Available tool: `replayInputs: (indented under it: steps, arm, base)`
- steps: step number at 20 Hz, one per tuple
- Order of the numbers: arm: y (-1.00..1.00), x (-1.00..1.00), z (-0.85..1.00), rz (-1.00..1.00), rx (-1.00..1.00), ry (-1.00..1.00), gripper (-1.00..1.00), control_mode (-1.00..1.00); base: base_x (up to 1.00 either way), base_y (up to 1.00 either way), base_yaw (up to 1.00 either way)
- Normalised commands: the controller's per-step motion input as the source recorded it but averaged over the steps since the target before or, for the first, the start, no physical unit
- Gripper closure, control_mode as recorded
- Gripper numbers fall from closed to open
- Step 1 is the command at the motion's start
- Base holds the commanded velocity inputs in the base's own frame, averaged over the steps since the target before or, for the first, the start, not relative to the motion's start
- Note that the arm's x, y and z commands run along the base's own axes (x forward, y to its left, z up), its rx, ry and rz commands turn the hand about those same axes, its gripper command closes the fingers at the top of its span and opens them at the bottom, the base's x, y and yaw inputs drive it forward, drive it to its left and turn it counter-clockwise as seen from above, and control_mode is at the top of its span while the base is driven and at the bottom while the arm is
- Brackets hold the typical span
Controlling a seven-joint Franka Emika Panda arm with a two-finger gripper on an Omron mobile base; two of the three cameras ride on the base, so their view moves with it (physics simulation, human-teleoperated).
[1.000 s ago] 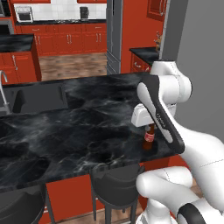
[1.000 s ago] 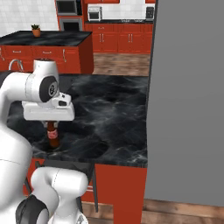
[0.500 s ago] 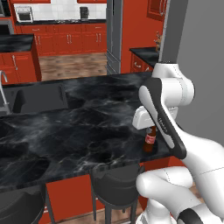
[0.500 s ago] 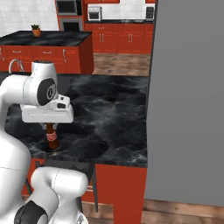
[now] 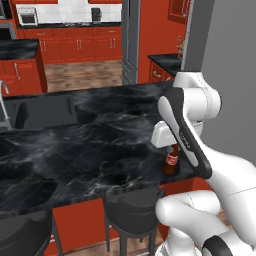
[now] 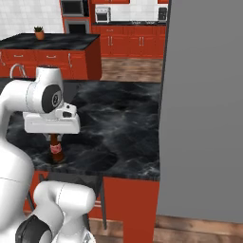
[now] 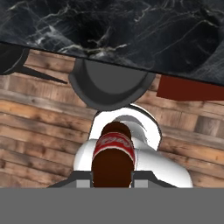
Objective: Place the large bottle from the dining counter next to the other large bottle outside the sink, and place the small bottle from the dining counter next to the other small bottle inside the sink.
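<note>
A small brown bottle (image 5: 171,161) with a red label hangs upright in my gripper (image 5: 171,148), just over the near right edge of the dining counter (image 5: 90,150). The fingers are shut on its neck, under the white hand. From the right, the bottle (image 6: 56,149) sits below the gripper (image 6: 54,137). In the hand view the bottle (image 7: 112,153) fills the space between the fingertips of the gripper (image 7: 111,177), with a stool and the floor beneath. The sink (image 5: 45,112) and its silver tap (image 5: 5,97) lie far left on the same black slab.
Black bar stools (image 5: 132,210) (image 5: 22,235) stand along the counter's near edge, one (image 7: 111,85) right below the hand. A tall grey block (image 6: 204,114) closes off the right side. Red cabinets (image 5: 75,47) line the back wall across a wooden floor.
The arm has shifted slightly right and toward the base, carrying the bottle a little nearer the counter's near edge. The grip is unchanged.
</note>
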Motion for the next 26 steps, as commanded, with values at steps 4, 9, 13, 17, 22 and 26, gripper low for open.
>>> replayInputs:
  steps: [4,9,13,17,22,26]
  arm:
    - [0.00,0.00,0.00,0.00,0.00,0.00,1.00,1.00]
    - [0.00,0.00,0.00,0.00,0.00,0.00,1.00,1.00]
    - [0.00,0.00,0.00,0.00,0.00,0.00,1.00,1.00]
    - [0.00,0.00,0.00,0.00,0.00,0.00,1.00,1.00]
    - [0.00,0.00,0.00,0.00,0.00,0.00,1.00,1.00]
    - [0.00,0.00,0.00,0.00,0.00,0.00,1.00,1.00]
  base:
    - [-0.95,0.03,0.00]
    - [-0.79,0.63,0.03]
    - [-0.28,1.00,0.00]
    - [-0.25,1.00,-0.09]
    - [-0.30,1.00,-0.07]
    - [-0.24,1.00,-0.10]
